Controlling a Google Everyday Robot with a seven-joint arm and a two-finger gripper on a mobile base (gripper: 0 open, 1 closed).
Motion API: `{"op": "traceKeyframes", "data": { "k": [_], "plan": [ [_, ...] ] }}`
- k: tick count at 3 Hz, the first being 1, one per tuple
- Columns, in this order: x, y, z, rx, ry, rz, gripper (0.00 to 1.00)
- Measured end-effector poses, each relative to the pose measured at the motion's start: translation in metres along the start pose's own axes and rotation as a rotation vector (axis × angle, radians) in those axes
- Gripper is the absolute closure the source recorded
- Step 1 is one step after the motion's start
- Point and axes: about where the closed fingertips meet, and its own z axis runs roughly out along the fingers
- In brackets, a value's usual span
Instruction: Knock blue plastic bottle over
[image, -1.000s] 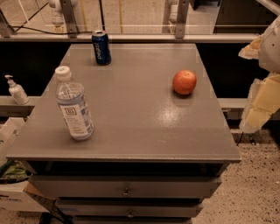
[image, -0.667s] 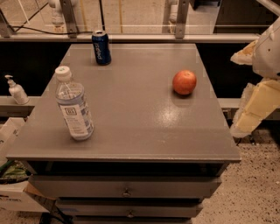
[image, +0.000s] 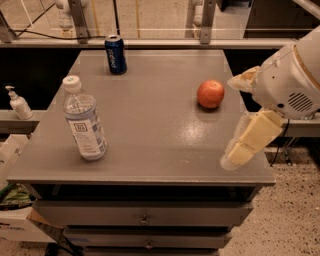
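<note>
The blue plastic bottle (image: 85, 120) is clear with a white cap and a pale blue-white label. It stands upright near the front left of the grey table (image: 150, 125). My gripper (image: 229, 123) is at the table's right edge, far to the right of the bottle and just in front of a red apple (image: 210, 93). Its two cream fingers are spread wide apart with nothing between them. One fingertip (image: 235, 83) is beside the apple, and the other is near the front right corner.
A dark blue soda can (image: 115, 54) stands at the back left of the table. A white pump dispenser (image: 18, 103) sits on a ledge left of the table. Drawers are below the tabletop. A cardboard box (image: 15, 220) is on the floor at lower left.
My gripper and arm have moved left, from beyond the table's right side to over its right edge. The bottle, can and apple have not moved.
</note>
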Motion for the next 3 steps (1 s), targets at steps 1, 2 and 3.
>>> {"op": "traceKeyframes", "data": {
  "k": [1,2,3],
  "plan": [
    [-0.018,0.005,0.014,-0.018,-0.070,0.009,0.00],
    [-0.022,0.007,0.021,-0.019,-0.102,0.004,0.00],
    [-0.039,0.005,0.047,-0.017,-0.200,0.029,0.00]
  ]
}}
